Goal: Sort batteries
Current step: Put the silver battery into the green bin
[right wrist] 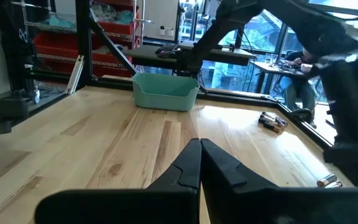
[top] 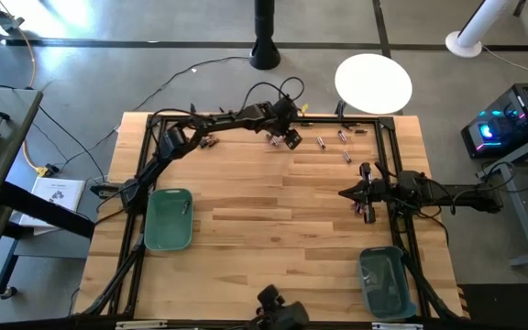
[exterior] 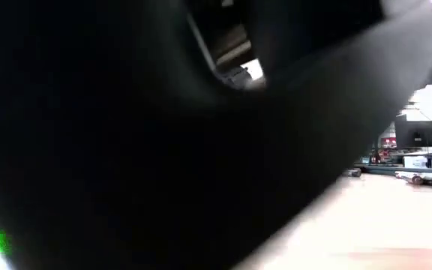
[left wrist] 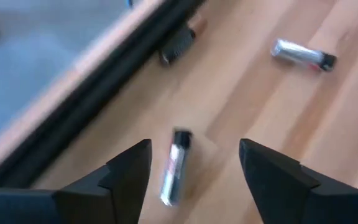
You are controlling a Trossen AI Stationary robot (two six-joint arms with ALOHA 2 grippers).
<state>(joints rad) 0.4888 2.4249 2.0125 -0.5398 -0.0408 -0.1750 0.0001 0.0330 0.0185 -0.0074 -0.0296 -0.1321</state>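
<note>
From above, my left gripper [top: 291, 139] hangs near the table's [top: 273, 211] far edge among loose batteries [top: 345, 147]; my right gripper [top: 348, 192], fingers pressed shut, waits near the right edge. Through my left wrist, open fingers [left wrist: 126, 171] straddle a silver battery [left wrist: 174, 167] without touching, so I judge the next move is lowering and closing.

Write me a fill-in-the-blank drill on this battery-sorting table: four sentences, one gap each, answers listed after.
1. The left hand hovers with its fingers ____ over a small silvery cylindrical battery.
2. The right hand has its two dark fingers ____.
3. The wide teal plastic bin on the left side holds ____ battery.
4. The table top is made of pale ____.

Missing words: open; shut; one; wood
</note>
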